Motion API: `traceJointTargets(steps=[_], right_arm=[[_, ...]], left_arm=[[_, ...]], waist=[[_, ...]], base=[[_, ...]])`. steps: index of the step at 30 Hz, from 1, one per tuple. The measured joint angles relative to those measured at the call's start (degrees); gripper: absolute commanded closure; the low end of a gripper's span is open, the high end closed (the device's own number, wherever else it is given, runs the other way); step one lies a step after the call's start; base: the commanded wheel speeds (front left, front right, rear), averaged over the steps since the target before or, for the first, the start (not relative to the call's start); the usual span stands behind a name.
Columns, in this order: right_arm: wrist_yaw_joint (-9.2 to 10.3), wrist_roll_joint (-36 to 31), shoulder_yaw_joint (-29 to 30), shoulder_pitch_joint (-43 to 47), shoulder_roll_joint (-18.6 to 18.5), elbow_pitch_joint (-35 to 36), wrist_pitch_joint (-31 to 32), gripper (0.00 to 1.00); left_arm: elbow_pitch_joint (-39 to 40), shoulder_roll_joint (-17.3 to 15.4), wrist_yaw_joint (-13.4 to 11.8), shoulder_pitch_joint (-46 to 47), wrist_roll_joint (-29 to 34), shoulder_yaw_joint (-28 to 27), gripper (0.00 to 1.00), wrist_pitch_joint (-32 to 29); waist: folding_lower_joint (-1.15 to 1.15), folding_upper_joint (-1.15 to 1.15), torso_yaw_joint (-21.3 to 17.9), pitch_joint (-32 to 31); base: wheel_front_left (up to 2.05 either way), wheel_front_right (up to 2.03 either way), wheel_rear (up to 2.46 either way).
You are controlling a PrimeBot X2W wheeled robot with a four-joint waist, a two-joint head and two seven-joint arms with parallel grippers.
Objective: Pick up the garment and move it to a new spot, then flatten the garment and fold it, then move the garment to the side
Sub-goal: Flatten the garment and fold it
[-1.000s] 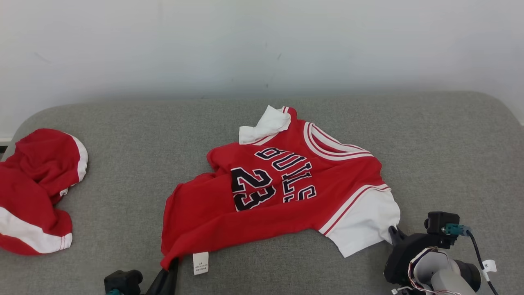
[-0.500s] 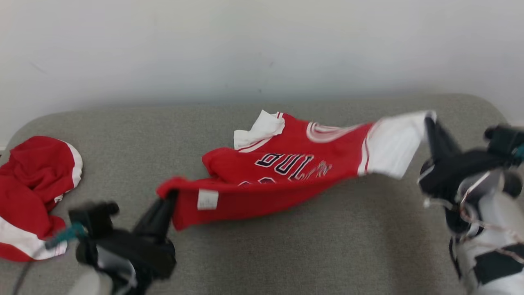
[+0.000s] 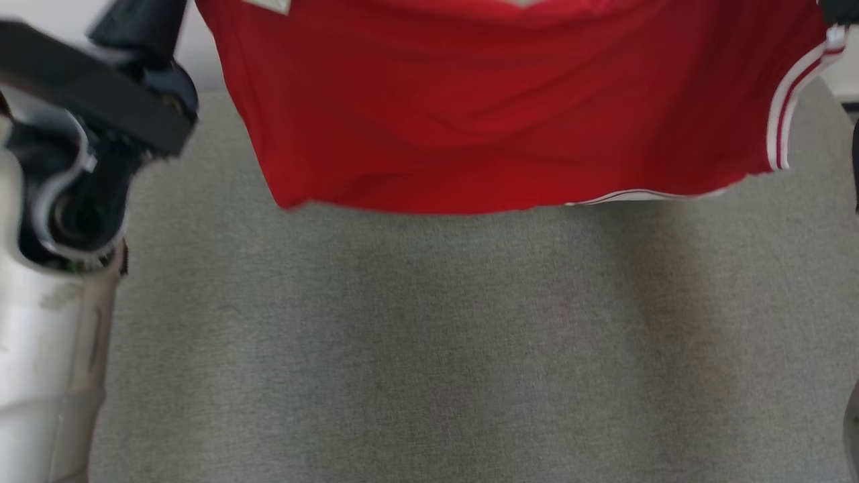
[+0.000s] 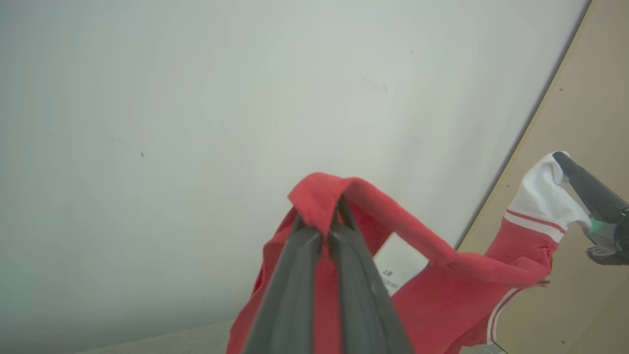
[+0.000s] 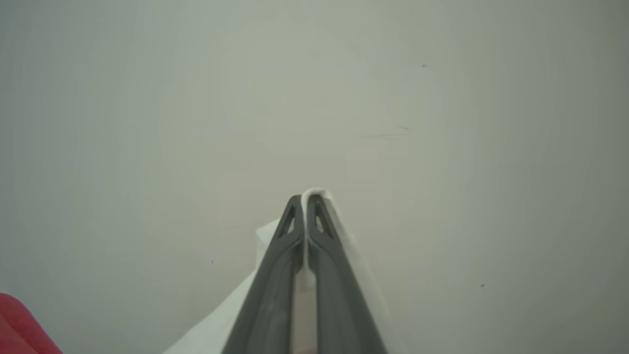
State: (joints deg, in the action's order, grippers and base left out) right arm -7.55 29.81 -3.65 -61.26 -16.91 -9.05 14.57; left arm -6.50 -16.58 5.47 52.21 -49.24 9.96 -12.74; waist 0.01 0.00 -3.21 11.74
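Overhead, one garment (image 3: 510, 114), a red jersey, hangs stretched across the top of the head view, clear of the grey cushion (image 3: 429, 349) beneath it, its lower hem sagging in a shallow curve well above the padding. Two grippers hold it, one at each end. The left gripper (image 4: 322, 216) has its two dark fingers pressed together on a folded ridge of red cloth, which wraps over the fingertips in the left wrist view. The right gripper (image 5: 304, 201) likewise has its two fingers pinched tight, with a thin edge of white fabric caught between them and draping down behind. The left wrist view also shows that white part as a single sleeve panel (image 4: 540, 191), edged by a red-and-white striped band, with the red body slung in a loose arc between the two holds. One white label (image 4: 388, 268) with small print hangs off the red cloth just beside the left fingers. A striped trim (image 3: 782, 114) of white and red runs down the jersey's right edge in the head view. One pale forearm (image 3: 40, 349), the left, rises along that view's left side. Behind everything stands a plain pale wall (image 4: 196, 123), and a beige panel (image 4: 589, 73) meets it at the right of the left wrist view.
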Motion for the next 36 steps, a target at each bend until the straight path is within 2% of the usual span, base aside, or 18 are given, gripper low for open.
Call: traceJointTargets(steps=[4,10,13,16,19,22,28,32,36], right_arm=[[0.00,-1.26,-1.88,-6.14,-0.59,-3.60,0.45,1.00],[0.00,-2.80,-2.07,-13.84,0.42,-11.39,-3.70,1.00],[0.00,-4.75,-0.43,-19.62,2.61,-17.22,-8.82,1.00],[0.00,-8.00,2.56,-26.45,4.48,-21.28,-17.51,1.00],[0.00,-12.06,4.33,-32.45,5.25,-23.01,-25.32,1.00],[0.00,-14.12,5.99,-37.11,5.59,-23.08,-28.71,1.00],[0.00,-17.28,4.80,-38.72,5.13,-21.97,-29.56,1.00],[0.00,-16.49,1.35,-33.88,4.86,-22.15,-29.67,1.00],[0.00,-14.30,-5.20,-27.59,3.80,-21.63,-29.65,1.00]], left_arm=[[-2.63,-0.12,-1.53,6.67,0.05,-0.92,1.00,-0.63],[-8.64,0.52,-3.49,15.99,3.37,-1.45,1.00,3.03],[-12.27,1.00,-3.99,21.31,5.76,-2.24,1.00,8.51],[-15.26,0.79,-4.07,26.60,7.84,-3.50,1.00,14.39],[-17.06,0.42,-2.90,31.05,9.40,-3.77,1.00,18.64],[-17.72,-0.09,-1.42,35.57,9.98,-4.20,1.00,22.70],[-17.94,-0.54,0.78,37.84,10.04,-5.20,1.00,26.93],[-19.65,-0.25,1.60,32.49,9.78,-4.70,1.00,27.46],[-20.49,-0.22,1.90,26.68,9.12,-2.77,1.00,27.63]], waist=[[0.00,0.01,-1.15,3.88],[0.01,0.00,-2.40,9.42],[0.02,0.01,-3.12,13.00],[0.02,0.01,-3.83,16.54],[0.02,0.01,-4.54,19.70],[0.02,0.01,-5.09,22.59],[0.00,0.01,-5.70,27.47],[0.01,0.01,-5.61,30.11],[0.01,0.01,-4.88,30.91]], base=[[0.00,0.00,0.00],[0.00,0.00,0.00],[0.00,0.00,0.00],[0.00,0.00,0.00],[0.00,0.00,0.00],[0.00,0.00,0.00],[0.00,0.00,0.00],[0.00,0.00,0.00],[0.00,0.00,0.00]])
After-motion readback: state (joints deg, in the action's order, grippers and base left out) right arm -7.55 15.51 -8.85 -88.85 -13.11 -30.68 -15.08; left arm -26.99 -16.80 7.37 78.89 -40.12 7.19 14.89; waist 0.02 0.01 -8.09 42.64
